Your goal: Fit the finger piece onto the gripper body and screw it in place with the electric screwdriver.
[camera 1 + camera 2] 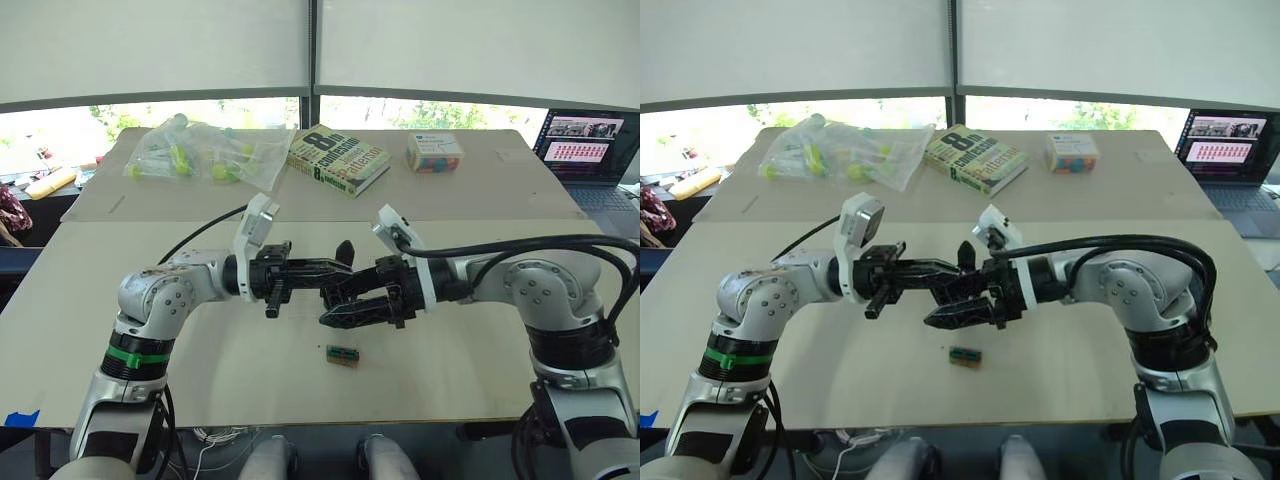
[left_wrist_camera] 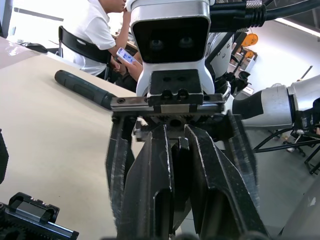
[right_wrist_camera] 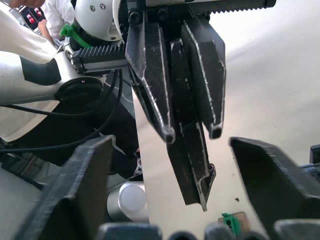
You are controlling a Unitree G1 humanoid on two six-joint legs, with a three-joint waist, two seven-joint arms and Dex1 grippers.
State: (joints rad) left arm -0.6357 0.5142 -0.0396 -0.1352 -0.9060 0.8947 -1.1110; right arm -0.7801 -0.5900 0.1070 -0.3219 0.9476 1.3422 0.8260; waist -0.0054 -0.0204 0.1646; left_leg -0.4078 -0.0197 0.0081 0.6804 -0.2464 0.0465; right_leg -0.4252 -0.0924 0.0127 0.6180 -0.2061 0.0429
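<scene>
Left gripper (image 1: 335,270) clenched on finger piece (image 3: 187,150), meeting spread-open right gripper (image 1: 335,303) above table (image 1: 200,370). Just below grippers: small green-and-black block (image 1: 342,356). Beyond them: book (image 1: 338,159), plastic bag (image 1: 205,152), box (image 1: 434,152). Electric screwdriver (image 2: 82,88) lying past right gripper.

A pale beige table (image 1: 500,190) stands before wide windows (image 1: 150,115) half covered by white roller blinds (image 1: 150,45), with daylight and green foliage showing below them. Off to the side of the table a person in a white shirt (image 2: 97,30) sits on a black chair (image 2: 80,47).
</scene>
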